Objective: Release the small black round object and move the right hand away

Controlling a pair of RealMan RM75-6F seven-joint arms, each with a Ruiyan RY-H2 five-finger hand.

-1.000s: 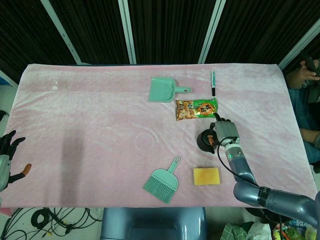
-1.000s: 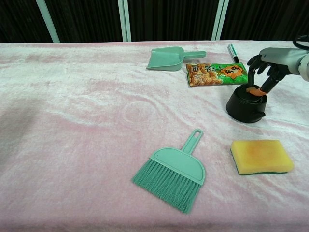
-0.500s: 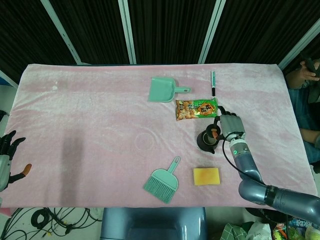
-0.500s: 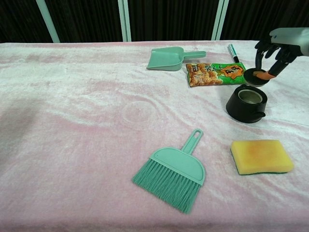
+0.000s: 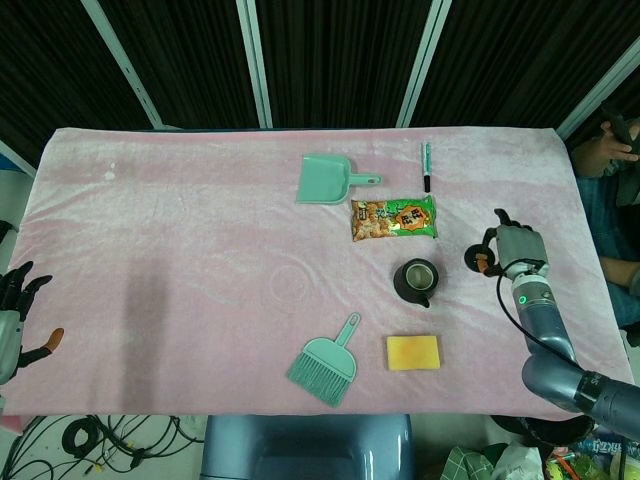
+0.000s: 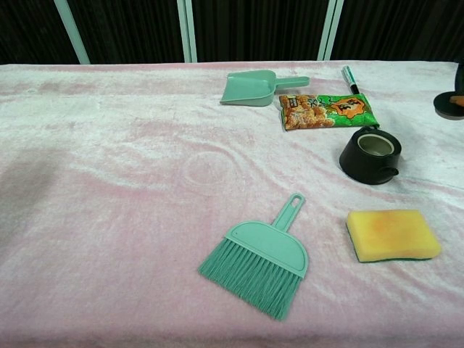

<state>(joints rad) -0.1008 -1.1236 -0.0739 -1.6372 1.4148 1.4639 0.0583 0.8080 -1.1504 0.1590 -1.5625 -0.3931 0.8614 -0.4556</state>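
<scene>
Table (image 5: pixel 180 250) in pink cloth, with open pot (image 5: pixel 416 280) mid-right. Right hand (image 5: pixel 512 250) near the right edge, well apart from pot, pinching lid (image 5: pixel 474 260) above the cloth; left hand (image 5: pixel 12 310) idle, fingers apart. Lid apparently light, rigid, thin; best held at the top middle.

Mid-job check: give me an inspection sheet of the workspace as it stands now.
Surface: pink cloth covers the table, wrinkled.
Job's things: small black round lid pinched in the right hand, to the right of the open black pot; not yet released.
Clutter: dustpan, pen, snack bag, brush, sponge.
Hands: right hand holds the lid at the table's right side; left hand hangs off the left edge, holding nothing.
Cables: bundle on the floor below the front edge.
Surroundings: dark curtain behind; a person at far right.
</scene>
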